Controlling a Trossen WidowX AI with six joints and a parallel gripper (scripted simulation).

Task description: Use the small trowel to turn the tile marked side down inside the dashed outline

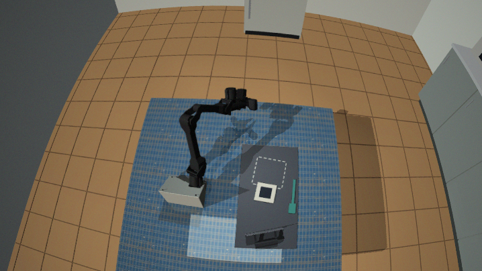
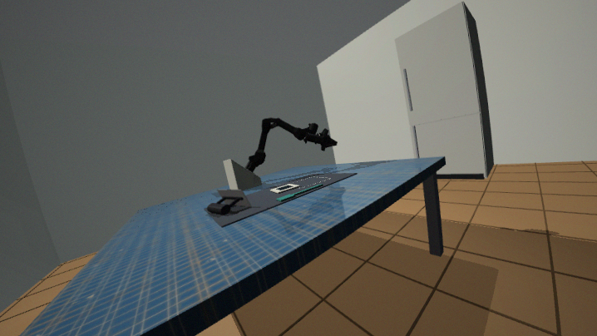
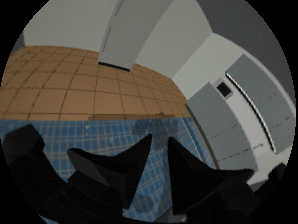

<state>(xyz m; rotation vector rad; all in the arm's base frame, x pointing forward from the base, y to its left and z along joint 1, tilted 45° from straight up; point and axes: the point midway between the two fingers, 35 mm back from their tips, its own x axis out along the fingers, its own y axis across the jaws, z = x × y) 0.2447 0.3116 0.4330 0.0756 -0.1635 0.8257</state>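
The tile [image 1: 265, 192] [image 2: 284, 188] lies flat on the dark mat [image 1: 248, 214], its dark square mark facing up inside a pale border. It lies mostly outside the dashed outline [image 1: 286, 164], its edge overlapping one side of the outline. The teal trowel [image 1: 292, 208] [image 2: 288, 197] lies beside the tile along the mat's right edge in the top view, its handle beside the outline. My gripper [image 1: 255, 104] [image 2: 335, 143] [image 3: 160, 137] is high above the table, beyond the outline's far end, away from both tile and trowel. Its fingertips are slightly apart, with nothing between them.
A dark stand with a slanted plate [image 1: 264, 237] [image 2: 225, 204] is at the mat's near end in the top view. The arm's pale base block [image 1: 183, 192] [image 2: 238, 175] is left of the mat. The blue table [image 1: 318, 161] ends beyond the gripper, well short of the fridge [image 1: 274, 17] [image 2: 442, 87].
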